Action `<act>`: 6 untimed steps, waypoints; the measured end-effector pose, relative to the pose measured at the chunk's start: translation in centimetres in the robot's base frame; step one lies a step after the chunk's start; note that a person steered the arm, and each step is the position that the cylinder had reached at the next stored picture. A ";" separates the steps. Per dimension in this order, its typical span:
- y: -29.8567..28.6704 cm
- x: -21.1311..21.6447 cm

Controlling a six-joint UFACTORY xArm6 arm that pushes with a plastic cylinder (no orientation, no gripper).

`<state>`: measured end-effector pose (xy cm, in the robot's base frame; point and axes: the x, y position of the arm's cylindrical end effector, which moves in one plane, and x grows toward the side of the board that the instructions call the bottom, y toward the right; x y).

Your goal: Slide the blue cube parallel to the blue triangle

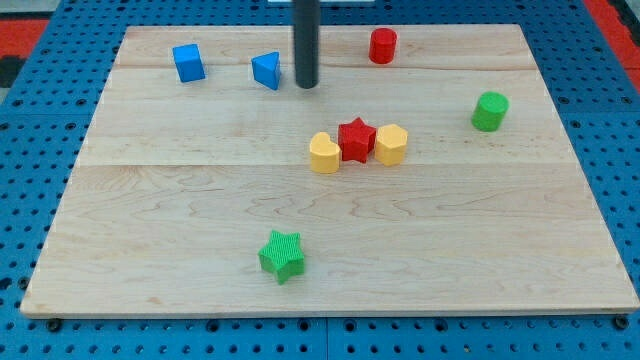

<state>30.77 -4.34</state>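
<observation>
Tip position: my tip (pixel 306 85) sits in the upper middle of the frame, just to the right of the blue triangle (pixel 267 71). Looks like a sliver of bare wood between them, but you can't really tell if it's brushing the triangle's edge.
Tip state: it's a plain rod, so nothing opens or closes and it's got hold of nothing; it can only shove stuff.
Blue cube: upper left of the frame (pixel 188 62), well left of the triangle and roughly on the same row near the top edge of the wooden board (pixel 150 260).
Gap: clear wood between cube and triangle, nothing in the way there.
How the cube will handle: my guess is light, stiff plastic on smooth wood, so it'll slide easily and probably twist if you push it off-centre. Not fragile, no worries there.
Where to push it: no grabbing here, so you want the tip flat against the middle of one face, low on the block, pushing straight through the centre.
Catch: you're on the wrong side of the triangle right now, so you'd likely need to go around it to reach the cube without knocking it.
Other stuff: red cylinder (pixel 382 46) upper right of the tip, green cylinder (pixel 489 111) far right, yellow heart (pixel 324 154), red star (pixel 356 139) and yellow hexagon-ish block (pixel 391 144) bunched in the middle, green star (pixel 282 255) lower middle. All well clear of the cube.
</observation>
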 end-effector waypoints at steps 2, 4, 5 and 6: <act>-11.4 -2.3; -6.5 -6.7; -11.2 -10.8; -15.7 -8.2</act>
